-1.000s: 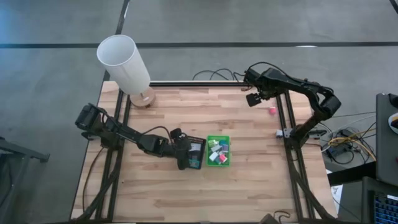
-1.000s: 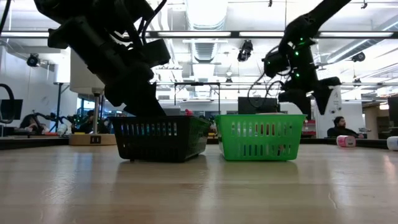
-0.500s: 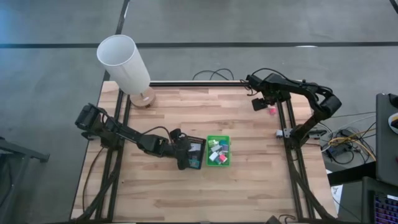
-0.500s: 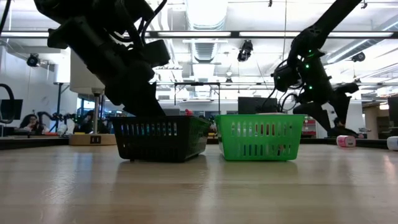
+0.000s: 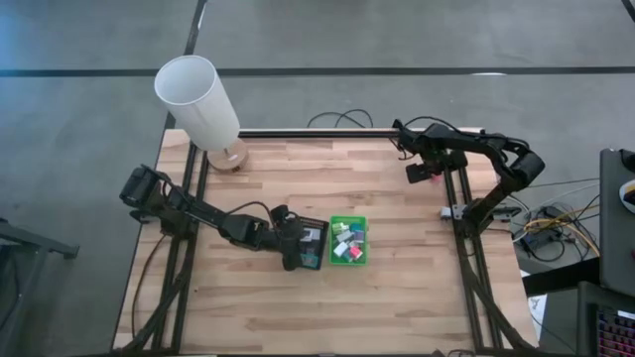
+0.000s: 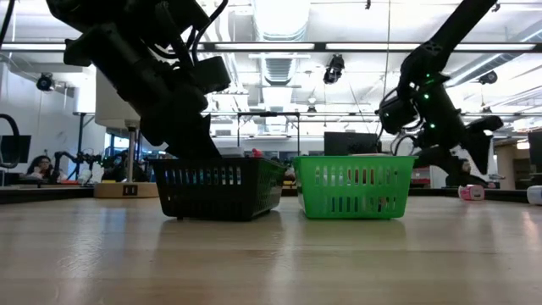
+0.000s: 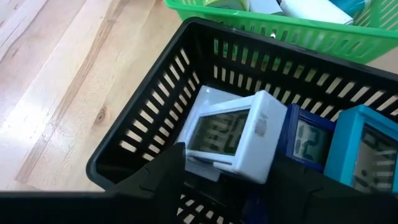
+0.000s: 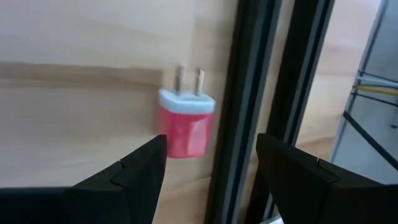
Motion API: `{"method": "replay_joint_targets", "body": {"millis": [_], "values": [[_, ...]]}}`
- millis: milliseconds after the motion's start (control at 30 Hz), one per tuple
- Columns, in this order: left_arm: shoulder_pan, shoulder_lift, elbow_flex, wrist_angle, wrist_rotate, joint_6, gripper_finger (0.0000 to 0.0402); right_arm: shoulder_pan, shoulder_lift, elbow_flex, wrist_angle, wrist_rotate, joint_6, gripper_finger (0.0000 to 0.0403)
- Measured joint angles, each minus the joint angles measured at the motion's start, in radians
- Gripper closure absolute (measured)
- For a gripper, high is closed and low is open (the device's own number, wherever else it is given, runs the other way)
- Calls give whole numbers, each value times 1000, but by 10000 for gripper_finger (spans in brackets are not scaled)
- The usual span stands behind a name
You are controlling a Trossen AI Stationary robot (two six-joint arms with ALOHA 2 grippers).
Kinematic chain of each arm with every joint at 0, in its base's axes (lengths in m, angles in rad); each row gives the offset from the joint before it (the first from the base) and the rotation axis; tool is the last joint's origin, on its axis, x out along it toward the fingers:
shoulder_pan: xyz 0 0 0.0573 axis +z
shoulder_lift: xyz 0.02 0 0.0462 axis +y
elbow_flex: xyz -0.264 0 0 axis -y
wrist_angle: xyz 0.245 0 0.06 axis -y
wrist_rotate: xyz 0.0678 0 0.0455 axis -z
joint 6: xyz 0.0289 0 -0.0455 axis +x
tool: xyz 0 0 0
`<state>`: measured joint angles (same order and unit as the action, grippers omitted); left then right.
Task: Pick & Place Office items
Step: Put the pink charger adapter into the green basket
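The right claw is at the upper right of the high view, by the worktop's right edge. Its two fingers stand wide apart with nothing between them. A small pink plug block with a white top and two metal pins lies flat on the wood just past them, beside the dark rail.

The left claw is in the black basket at the middle of the high view. It grips a white clock. A dark-blue one and a teal one sit beside it. The green basket touches the black one and holds more small blocks.
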<state>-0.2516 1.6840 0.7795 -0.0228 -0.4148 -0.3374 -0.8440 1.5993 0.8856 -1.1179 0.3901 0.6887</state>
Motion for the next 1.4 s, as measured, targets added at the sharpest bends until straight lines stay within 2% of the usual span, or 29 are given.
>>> {"method": "replay_joint_targets", "body": {"millis": [333, 1400], "values": [[0, 0, 0, 0, 0, 19, 213, -2, 0, -55, 93, 1, -5, 153], [0, 0, 0, -1, 4, 4, 213, 0, -1, -114, 222, 2, -49, 164]]}}
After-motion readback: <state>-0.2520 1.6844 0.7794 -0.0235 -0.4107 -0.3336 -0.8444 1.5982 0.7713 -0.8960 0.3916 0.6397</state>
